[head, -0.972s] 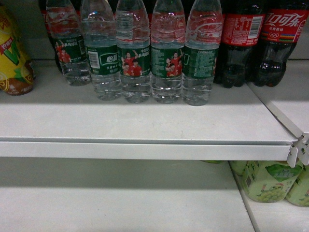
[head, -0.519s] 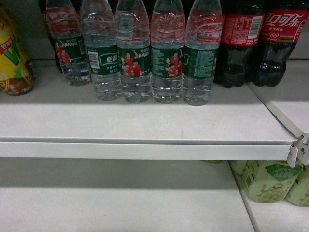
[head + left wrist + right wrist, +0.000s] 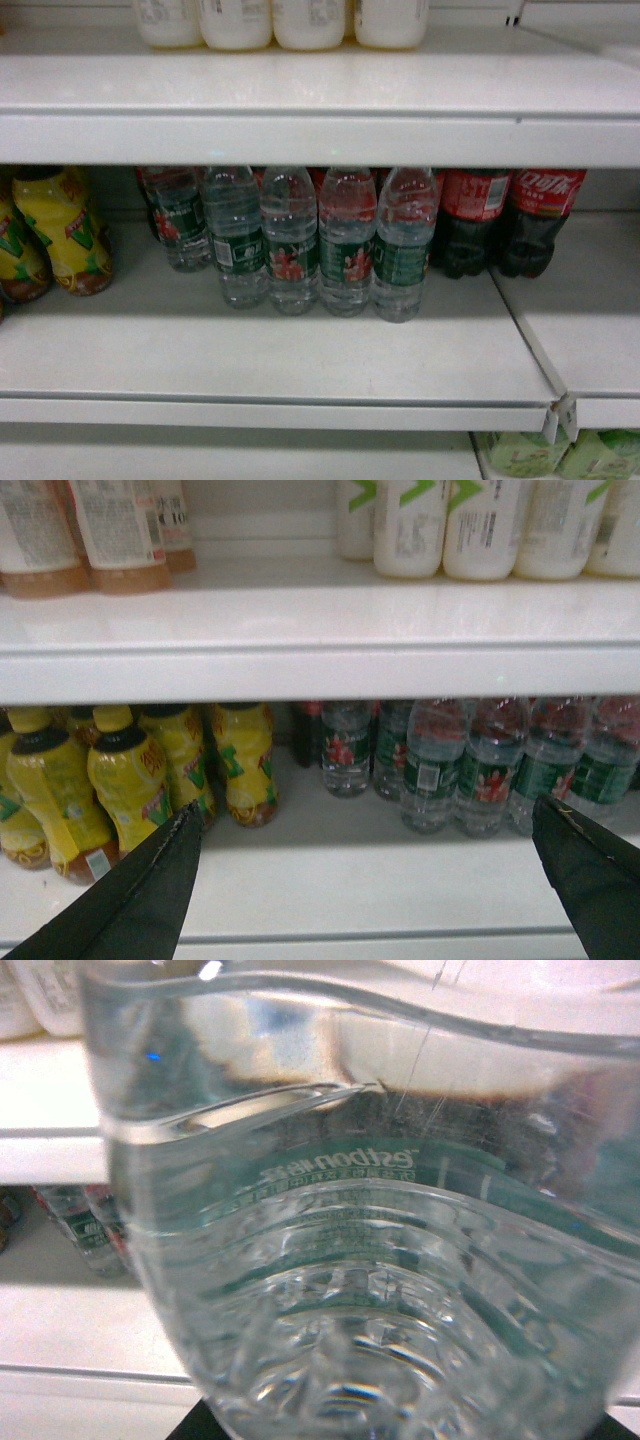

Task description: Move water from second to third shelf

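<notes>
A clear ribbed water bottle (image 3: 380, 1260) with a green label fills the right wrist view, tilted and very close. My right gripper (image 3: 400, 1430) is shut on it; only dark finger bits show at the bottom corners. Several more water bottles (image 3: 290, 250) stand in a row on the middle shelf (image 3: 300, 370) in the head view, and the left wrist view shows them too (image 3: 480, 770). My left gripper (image 3: 365, 880) hangs open in front of that shelf, holding nothing. Neither gripper appears in the head view.
Yellow juice bottles (image 3: 60, 235) stand left of the waters and dark cola bottles (image 3: 500, 215) to their right. White bottles (image 3: 270, 20) line the shelf above (image 3: 300, 100). Pale green bottles (image 3: 560, 455) sit below at the right. Peach-coloured drinks (image 3: 110, 530) stand on the upper left.
The head view has risen and pulled back: the upper shelf with white bottles now shows, and the water row sits lower and smaller. The bottles on the shelf have not moved.
</notes>
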Motion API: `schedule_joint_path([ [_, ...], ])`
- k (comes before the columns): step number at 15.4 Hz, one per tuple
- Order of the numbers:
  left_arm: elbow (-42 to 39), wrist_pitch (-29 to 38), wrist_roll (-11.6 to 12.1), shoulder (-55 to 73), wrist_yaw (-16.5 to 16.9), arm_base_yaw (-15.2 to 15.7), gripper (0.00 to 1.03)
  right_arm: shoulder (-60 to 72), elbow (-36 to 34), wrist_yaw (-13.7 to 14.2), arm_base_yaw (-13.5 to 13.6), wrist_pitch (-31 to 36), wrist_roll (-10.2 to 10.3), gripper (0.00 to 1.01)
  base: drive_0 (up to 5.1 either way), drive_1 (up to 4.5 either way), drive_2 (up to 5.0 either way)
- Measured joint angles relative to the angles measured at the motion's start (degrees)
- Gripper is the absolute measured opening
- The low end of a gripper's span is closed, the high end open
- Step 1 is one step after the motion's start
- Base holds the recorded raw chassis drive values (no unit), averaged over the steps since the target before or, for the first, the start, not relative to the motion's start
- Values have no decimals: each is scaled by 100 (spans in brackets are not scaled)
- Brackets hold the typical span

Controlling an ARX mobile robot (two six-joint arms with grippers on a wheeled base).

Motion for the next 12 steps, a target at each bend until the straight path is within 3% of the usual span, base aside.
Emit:
schedule_joint_path([
  [12,0,13,0,0,2,0,98,0,0,0,0,13,0,39,0,0,0],
])
